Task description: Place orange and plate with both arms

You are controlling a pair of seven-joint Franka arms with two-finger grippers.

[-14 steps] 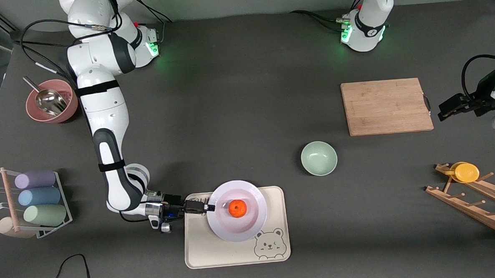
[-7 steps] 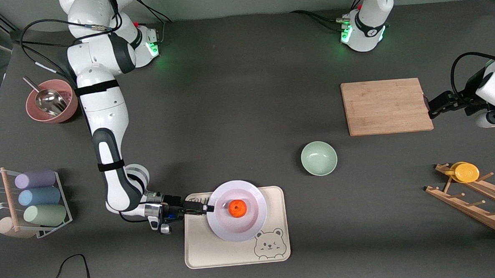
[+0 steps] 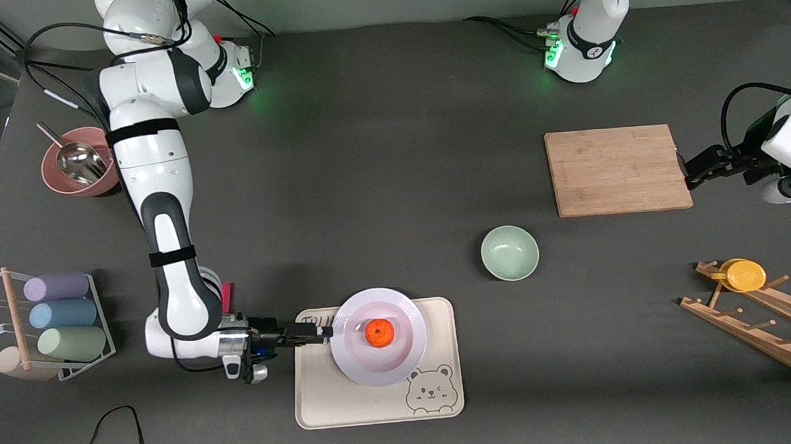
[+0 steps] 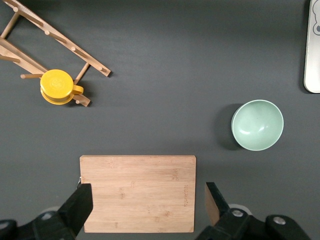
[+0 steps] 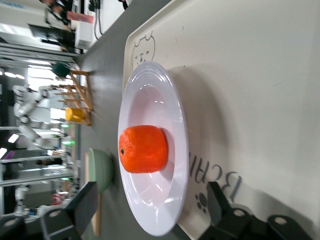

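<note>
The orange (image 3: 379, 332) lies in the middle of the pale plate (image 3: 402, 363), which rests on the cream bear tray (image 3: 350, 404). My right gripper (image 3: 325, 332) is low at the plate's rim, at the tray's end toward the right arm, and is open. In the right wrist view the plate's rim (image 5: 180, 120) runs down between the spread fingers of the right gripper (image 5: 152, 202), with gaps on both sides, and the orange (image 5: 143, 149) sits farther in. My left gripper (image 3: 690, 169) hangs open at the cutting board's edge; the left wrist view shows the left gripper (image 4: 147, 197) with nothing in it.
A mint-green bowl (image 3: 509, 252) stands between the tray and the wooden cutting board (image 3: 617, 170). A wooden rack with a yellow cup (image 3: 745, 275) is at the left arm's end. A pink bowl with a metal scoop (image 3: 80, 162) and a rack of pastel cups (image 3: 66, 315) are at the right arm's end.
The right gripper has opened off the plate's rim and drawn back slightly toward the right arm's end. The left gripper first moved in to the cutting board's edge, then held still.
</note>
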